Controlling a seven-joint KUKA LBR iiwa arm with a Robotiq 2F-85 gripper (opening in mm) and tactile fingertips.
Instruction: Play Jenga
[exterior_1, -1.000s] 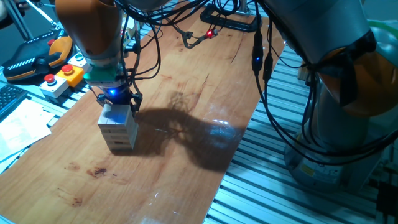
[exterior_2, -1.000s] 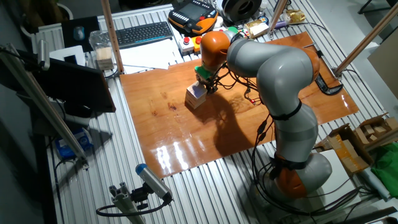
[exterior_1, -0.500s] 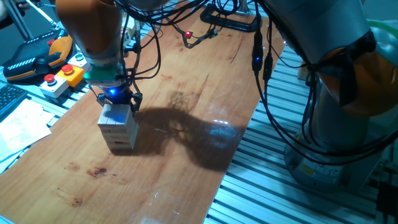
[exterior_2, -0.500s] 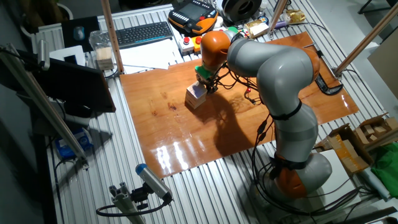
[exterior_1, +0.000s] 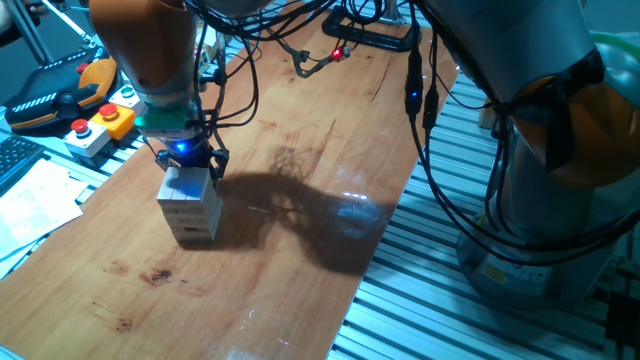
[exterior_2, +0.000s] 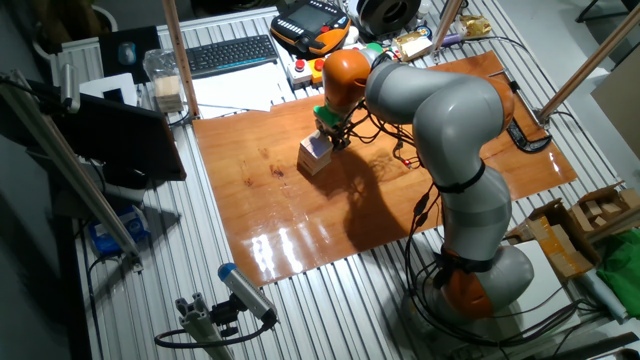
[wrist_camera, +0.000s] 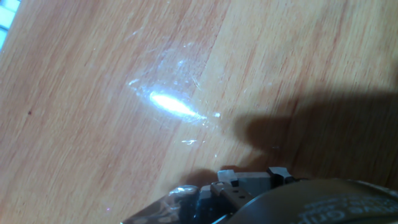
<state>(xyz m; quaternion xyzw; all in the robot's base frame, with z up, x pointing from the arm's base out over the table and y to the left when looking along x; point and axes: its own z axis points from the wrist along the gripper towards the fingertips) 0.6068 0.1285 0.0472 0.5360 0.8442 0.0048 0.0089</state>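
Jenga tower (exterior_1: 190, 208): pale loose wooden blocks, light, rigid, topple-prone, standing on the wooden tabletop (exterior_1: 300, 200) directly beneath the gripper (exterior_1: 187, 165), whose jaw state cannot be told; probably best pinched across one block's long sides.

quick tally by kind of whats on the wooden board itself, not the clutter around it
Jenga tower: 1
gripper, right at the tower's top: 1
red-lit cable end: 1
Total: 3

Red light (exterior_1: 338, 53) among far cables, further right vs. 0.5s ago.
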